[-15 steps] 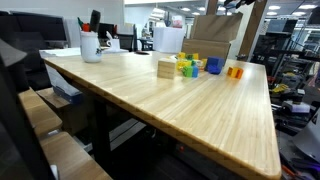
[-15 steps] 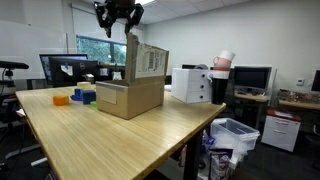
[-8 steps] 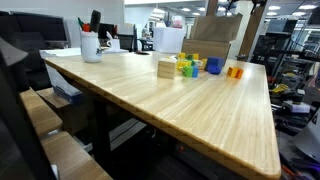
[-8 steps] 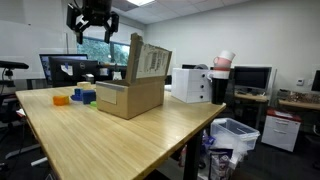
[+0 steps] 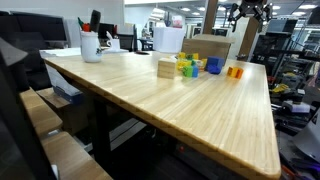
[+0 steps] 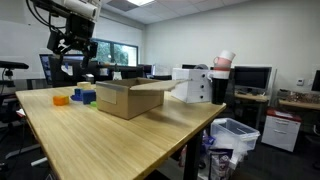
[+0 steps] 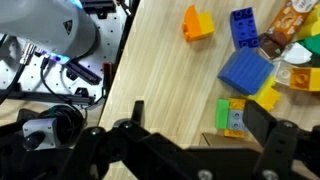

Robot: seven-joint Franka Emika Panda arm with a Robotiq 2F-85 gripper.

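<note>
- One wooden table (image 6: 110, 140) fills the lower half of both exterior views, and everything we're watching sits on it.
- One cardboard box (image 6: 128, 98) stands mid-frame. Big change here: its tall flap (image 6: 163, 86) stood upright a second ago, and now it lies folded down flat toward the right.
- One gripper (image 6: 72, 45), and it has left the box! A second ago it hung right over that flap. Now it sits at the upper left of the frame, claw spread wide with nothing between the fingers.
- We read that as the flap being finished and let go, with the claw free.
- The toy blocks (image 6: 80, 97) lie at left-middle on the table, just beyond the box and below the gripper, untouched.
- In the wrist view they crowd the upper right. We count two blue blocks (image 7: 245, 72), one orange block (image 7: 197, 22) standing apart on the left, one yellow block (image 7: 268, 97) and one green block (image 7: 232, 115).
- The pile at the right edge is too tangled for us to count.
</note>
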